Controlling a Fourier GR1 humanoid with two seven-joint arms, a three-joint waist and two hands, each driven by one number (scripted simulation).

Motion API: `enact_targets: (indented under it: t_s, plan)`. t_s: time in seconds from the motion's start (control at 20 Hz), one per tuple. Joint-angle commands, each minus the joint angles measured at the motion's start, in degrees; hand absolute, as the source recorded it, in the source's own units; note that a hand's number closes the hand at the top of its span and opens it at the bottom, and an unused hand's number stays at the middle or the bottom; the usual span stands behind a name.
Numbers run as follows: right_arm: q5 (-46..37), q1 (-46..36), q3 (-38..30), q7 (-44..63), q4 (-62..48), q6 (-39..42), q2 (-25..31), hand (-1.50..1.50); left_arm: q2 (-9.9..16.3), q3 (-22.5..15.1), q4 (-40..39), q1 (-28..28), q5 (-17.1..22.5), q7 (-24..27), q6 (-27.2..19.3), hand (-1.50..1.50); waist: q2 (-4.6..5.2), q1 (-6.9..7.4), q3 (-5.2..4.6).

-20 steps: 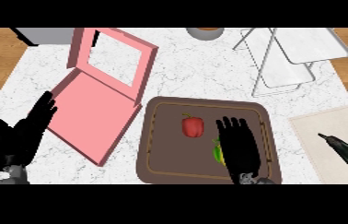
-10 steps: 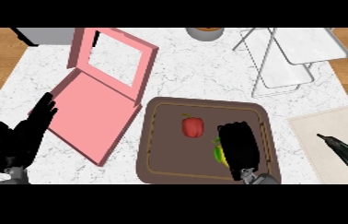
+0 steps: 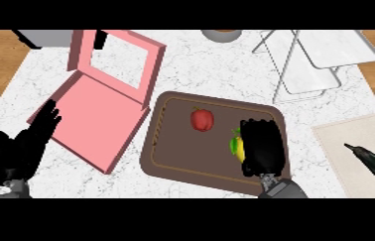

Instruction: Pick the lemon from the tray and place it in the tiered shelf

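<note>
Right hand: my right hand (image 3: 262, 147) sits low over the right part of the brown tray (image 3: 170, 155), fingers bent down over the lemon. A second ago they lay flat and long above the fruit; half a second ago they had begun to shorten; now they look folded. I read it as closing on the lemon, though the hand hides the contact itself.

Lemon: the lemon (image 3: 236, 147) is in the tray, right of centre. Only a yellow-green sliver shows at the hand's left edge. It has shifted up the picture only along with the tray and the red fruit, so no lift yet.

Red fruit: a red fruit (image 3: 202, 119) lies up and left of the lemon, apart from the hand, untouched.

Left hand: the left hand (image 3: 28, 147) rests relaxed with straight fingers at the lower left, beside the pink box (image 3: 102, 117). It has drifted slightly downward and holds nothing.

Tiered shelf: the white tiered shelf (image 3: 315, 61) stands at the upper right, its near foot close to the tray's far right corner.

Other: a dark tool (image 3: 362, 154) lies on a pale board at the right edge, near my forearm's side.

Meaning for task: the changes are the curl of the fingers and a shift of the hand, lemon and tray. I judge the grasp is being made; lifting and carrying up and right to the shelf remain.

Watch: the pale board and tool stay clear if I raise straight first.
</note>
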State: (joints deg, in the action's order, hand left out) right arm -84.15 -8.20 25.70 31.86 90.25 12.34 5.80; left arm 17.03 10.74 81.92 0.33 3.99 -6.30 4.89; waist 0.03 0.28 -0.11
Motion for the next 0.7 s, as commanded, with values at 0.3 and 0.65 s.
enact_targets:
  t_s: [0.3,0.65]
  plan:
    - [3.5,-19.4,-25.3,37.1,-6.5,-5.1,-5.7,1.5,-1.2,-1.9,0.4,-1.0,-0.5,0.8,0.6,0.0,1.49,3.8,0.14]
    - [1.2,-36.7,-29.1,50.2,-13.2,-12.5,-5.8,1.5,-0.4,-2.5,-1.8,-3.5,-0.3,-0.1,2.1,0.0,1.35,5.68,-0.01]
